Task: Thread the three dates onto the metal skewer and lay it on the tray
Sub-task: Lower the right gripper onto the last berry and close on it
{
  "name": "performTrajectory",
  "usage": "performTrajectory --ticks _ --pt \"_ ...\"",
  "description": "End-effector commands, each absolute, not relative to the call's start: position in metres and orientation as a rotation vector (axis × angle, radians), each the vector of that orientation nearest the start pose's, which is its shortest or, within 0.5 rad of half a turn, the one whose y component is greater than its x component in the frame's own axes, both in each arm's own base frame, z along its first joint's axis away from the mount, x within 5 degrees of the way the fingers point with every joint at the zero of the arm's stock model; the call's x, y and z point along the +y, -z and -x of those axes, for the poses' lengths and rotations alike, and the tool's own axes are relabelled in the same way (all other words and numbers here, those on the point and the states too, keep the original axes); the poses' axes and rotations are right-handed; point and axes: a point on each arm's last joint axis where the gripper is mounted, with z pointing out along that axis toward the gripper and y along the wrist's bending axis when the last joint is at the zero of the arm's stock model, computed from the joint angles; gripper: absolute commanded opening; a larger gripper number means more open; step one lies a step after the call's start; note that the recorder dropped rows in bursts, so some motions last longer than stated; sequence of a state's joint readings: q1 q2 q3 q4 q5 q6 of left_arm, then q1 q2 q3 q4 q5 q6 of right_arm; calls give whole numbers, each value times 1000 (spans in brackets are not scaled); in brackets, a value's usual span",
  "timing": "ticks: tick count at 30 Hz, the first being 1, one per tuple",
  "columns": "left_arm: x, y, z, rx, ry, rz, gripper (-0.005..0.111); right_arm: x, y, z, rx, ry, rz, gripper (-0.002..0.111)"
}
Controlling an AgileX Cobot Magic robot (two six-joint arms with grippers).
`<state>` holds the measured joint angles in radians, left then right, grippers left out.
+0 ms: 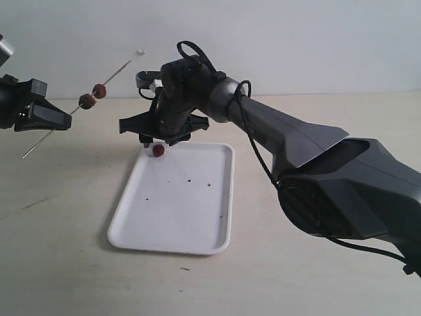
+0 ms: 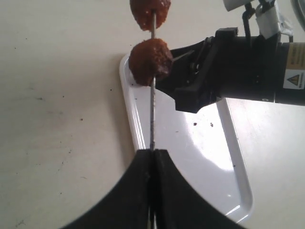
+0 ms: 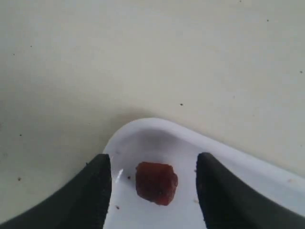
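Right claw (image 3: 153, 161): spread wide, straddling the loose date (image 3: 156, 183), not touching.
Loose date: in a tray (image 3: 143, 128) corner; judged light, soft, sticky; take by its flanks, gently.
Tray: white, crumb-speckled, on the table (image 1: 66, 263).
Left claw (image 2: 153, 153): clamped on the skewer (image 2: 152, 119).
Skewer: thin, stiff, likely slippery; held aloft, tilted.
Threaded dates (image 2: 150, 62): two, apart, beyond the grip.

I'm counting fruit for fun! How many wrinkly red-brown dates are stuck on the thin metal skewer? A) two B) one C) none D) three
A: one wrinkled red-brown date and a second date sit on the thin grey metal skewer; the third date lies on the white rectangular plastic tray.
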<state>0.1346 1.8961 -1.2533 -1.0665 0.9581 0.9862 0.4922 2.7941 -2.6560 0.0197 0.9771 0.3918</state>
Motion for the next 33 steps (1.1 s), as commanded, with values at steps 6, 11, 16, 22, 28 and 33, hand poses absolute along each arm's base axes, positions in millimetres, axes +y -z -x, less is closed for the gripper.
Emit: performTrajectory --ticks 6,11,16,22,28,33 --pt "-15 -212 -381 2438 950 -281 0 275 -111 -507 2644 -337 123 50" --pt "-15 -212 -381 2438 948 -283 0 276 -106 -507 2654 -341 121 50" --pt "-15 -212 -381 2438 951 -284 0 275 -101 -505 2679 -327 122 48" --pt "-15 -212 -381 2438 951 -284 0 275 -101 -506 2675 -329 122 43" --pt "-15 -212 -381 2438 951 -284 0 275 -101 -506 2672 -332 119 41" --pt "-15 -212 -381 2437 960 -284 0 275 -102 -506 2670 -333 118 39"
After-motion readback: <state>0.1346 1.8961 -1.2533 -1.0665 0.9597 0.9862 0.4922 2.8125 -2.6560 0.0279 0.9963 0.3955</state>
